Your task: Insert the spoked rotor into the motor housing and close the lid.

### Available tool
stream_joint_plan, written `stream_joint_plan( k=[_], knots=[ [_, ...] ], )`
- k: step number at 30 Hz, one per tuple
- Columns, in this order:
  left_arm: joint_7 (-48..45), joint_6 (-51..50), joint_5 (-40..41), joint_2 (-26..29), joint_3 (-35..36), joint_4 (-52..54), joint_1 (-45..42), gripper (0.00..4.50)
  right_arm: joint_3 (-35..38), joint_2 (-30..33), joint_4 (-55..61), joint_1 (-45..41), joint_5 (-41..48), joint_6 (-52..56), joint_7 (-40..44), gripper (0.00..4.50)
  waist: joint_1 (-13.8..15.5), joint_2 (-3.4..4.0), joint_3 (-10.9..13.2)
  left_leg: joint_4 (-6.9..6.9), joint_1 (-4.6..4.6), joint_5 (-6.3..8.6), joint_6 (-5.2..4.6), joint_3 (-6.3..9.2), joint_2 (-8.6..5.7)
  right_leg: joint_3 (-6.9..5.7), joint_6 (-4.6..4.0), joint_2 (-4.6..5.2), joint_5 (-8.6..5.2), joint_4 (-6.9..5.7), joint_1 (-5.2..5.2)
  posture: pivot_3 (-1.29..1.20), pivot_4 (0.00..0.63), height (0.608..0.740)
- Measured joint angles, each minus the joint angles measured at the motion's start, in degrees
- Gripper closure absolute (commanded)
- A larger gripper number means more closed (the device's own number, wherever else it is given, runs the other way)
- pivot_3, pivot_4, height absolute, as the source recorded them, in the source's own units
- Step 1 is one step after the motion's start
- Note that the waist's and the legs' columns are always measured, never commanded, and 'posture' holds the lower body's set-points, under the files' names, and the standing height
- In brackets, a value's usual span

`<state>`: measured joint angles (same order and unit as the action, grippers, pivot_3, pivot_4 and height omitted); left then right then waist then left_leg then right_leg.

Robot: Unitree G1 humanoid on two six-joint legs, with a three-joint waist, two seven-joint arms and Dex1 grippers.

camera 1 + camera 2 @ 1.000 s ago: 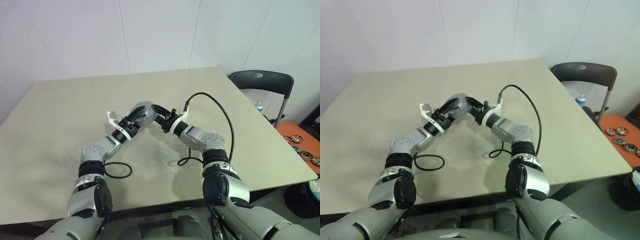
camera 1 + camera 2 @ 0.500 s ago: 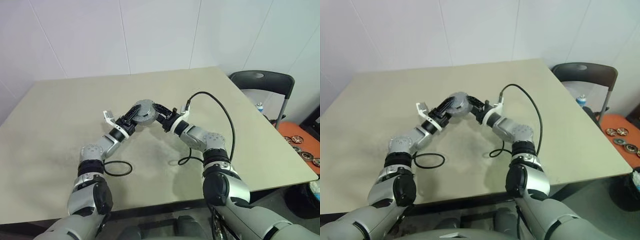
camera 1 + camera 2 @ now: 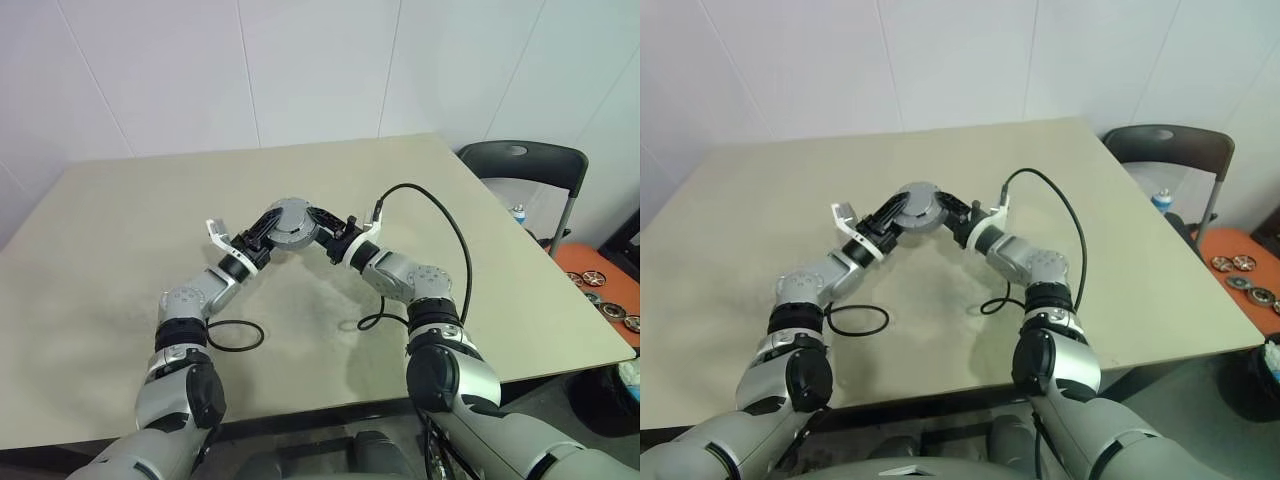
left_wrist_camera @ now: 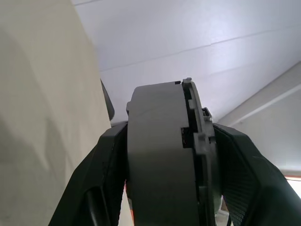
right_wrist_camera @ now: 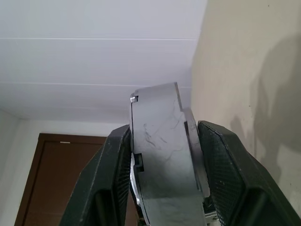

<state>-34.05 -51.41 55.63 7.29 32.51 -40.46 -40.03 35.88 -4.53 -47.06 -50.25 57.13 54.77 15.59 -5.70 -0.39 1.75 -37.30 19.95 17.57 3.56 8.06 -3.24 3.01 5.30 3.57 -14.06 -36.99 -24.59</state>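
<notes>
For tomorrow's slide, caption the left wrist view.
Left end effector clamps the grey lid edge-on against the motor housing.

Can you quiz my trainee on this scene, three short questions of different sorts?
1. True or false: the grey motor assembly lies flat on the table.
2. Multiple choice: what grips the assembly? A the left end effector alone; B the right end effector alone; C both.
3. Fill in: to the right of the table stands a dark ____.

Key:
1. False; it is held above the table.
2. C; each wrist view shows black fingers clamped on its two faces.
3. Chair.
</notes>
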Motion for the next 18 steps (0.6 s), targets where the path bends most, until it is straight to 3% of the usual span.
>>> stream_joint_plan(
  k=[18],
  knots=[
    [7.1, -4.3, 1.8, -1.3, 1.0, 8.0, 2.2, 2.14, -2.2, -0.1, 2.6, 0.8, -2.0, -1.3, 0.2, 2.33, 0.1, -0.03, 0.0, -0.02, 0.0, 0.01, -0.02, 0.0, -0.02, 0.0, 0.0, -0.01, 0.0, 0.0, 0.0, 0.0, 0.0, 0.74]
  ],
)
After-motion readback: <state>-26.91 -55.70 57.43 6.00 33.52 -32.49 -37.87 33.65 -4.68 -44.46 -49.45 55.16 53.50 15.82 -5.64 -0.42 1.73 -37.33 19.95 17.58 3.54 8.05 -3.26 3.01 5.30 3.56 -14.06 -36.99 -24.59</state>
